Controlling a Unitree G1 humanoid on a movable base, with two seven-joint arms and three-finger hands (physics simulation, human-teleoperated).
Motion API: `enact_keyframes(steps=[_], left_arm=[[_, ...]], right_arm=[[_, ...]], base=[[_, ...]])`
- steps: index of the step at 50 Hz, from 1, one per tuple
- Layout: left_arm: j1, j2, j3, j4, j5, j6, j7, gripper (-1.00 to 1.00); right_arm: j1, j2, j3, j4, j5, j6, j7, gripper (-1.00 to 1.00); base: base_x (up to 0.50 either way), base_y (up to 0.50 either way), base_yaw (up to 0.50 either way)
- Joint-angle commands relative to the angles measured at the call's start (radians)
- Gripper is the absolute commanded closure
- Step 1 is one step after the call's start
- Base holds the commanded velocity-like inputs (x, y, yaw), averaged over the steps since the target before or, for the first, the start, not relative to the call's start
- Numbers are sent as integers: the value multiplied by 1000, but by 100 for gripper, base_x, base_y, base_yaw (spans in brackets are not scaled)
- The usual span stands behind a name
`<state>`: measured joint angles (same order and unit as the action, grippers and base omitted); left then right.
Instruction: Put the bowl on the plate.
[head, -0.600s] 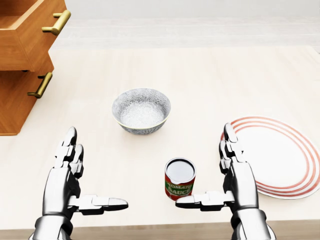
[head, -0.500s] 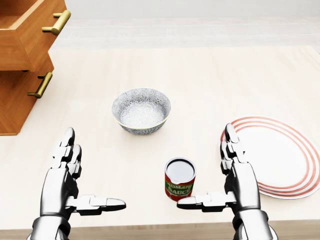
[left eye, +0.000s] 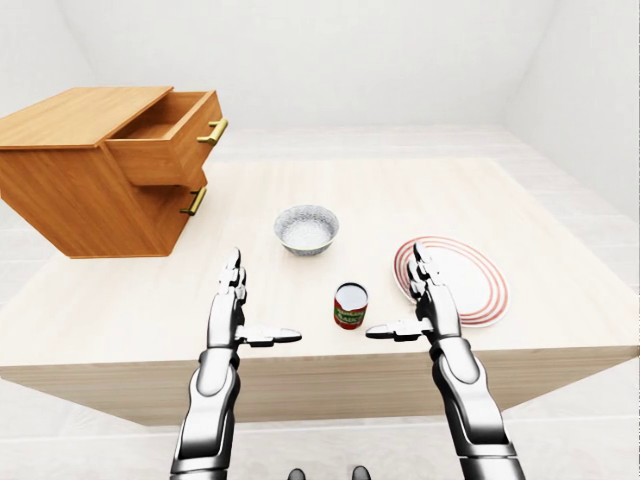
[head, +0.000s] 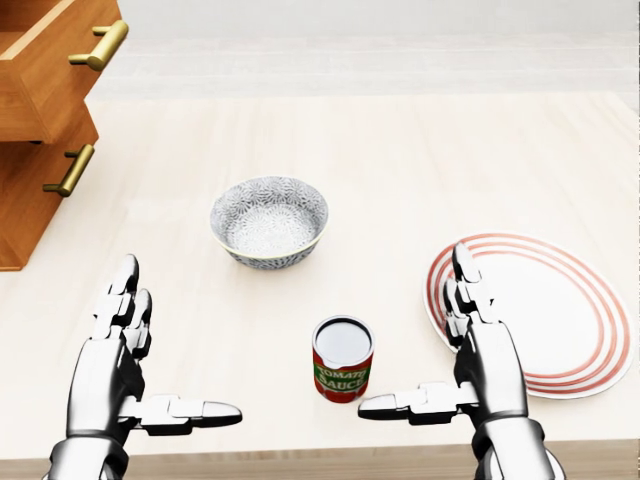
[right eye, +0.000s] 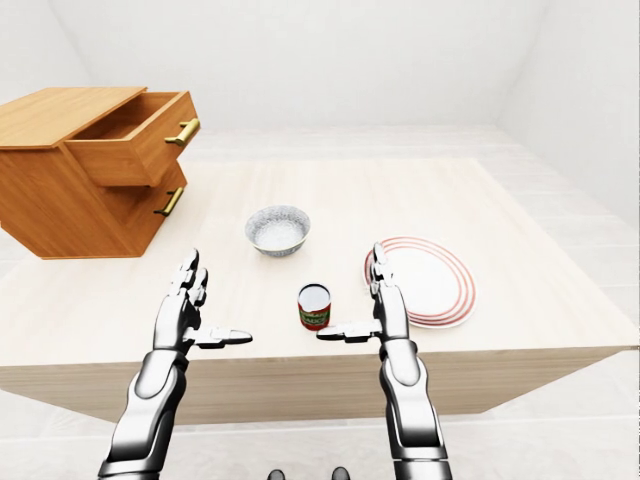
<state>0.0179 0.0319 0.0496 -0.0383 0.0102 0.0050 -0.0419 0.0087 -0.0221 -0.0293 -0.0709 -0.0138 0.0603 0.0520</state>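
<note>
Pale matt wood desk (head: 450, 150); glossy orange wood drawers (left eye: 80, 190), brass handles (head: 98, 45); glossy black fingers (head: 190, 410); speckled glazed bowl (head: 268, 222).

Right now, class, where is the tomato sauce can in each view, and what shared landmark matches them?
Head view: can at bottom centre.
Left-eye view: can just right of centre, lower half.
Right-eye view: can just left of centre, lower half.
Shared landmark: bowl, up-left of the can everywhere.

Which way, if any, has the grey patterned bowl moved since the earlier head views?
No. The grey patterned bowl keeps its spacing from the red tomato-sauce can; the whole head view slid left, so the camera moved.
</note>
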Motion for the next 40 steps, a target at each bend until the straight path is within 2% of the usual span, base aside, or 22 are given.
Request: enact_keyframes(steps=[1,7,16,26,29,40], left_arm=[[8,1,0,-19,23,1,-5,-100],[11,1,4,-32,26,11,-10,-100],[11,1,5,-26,36,4,-11,-100],[12,4,8,-39,43,12,-14,-100],[12,4,6,-55,47,26,-18,-100],[7,6,13,-73,52,43,-22,-100]], right_arm=[[-1,0,-3,-11,-3,9,5,-100],[6,0,-7,-18,0,7,8,-100],[13,-1,-7,-21,0,6,10,-100],[17,0,-7,-27,-1,10,12,-100],[18,0,-9,-32,0,14,11,-100],[9,-1,-11,-35,0,21,9,-100]], base=[[0,-14,0],[0,-14,0],[0,-14,0],[0,-13,0],[0,-11,0],[0,-11,0]])
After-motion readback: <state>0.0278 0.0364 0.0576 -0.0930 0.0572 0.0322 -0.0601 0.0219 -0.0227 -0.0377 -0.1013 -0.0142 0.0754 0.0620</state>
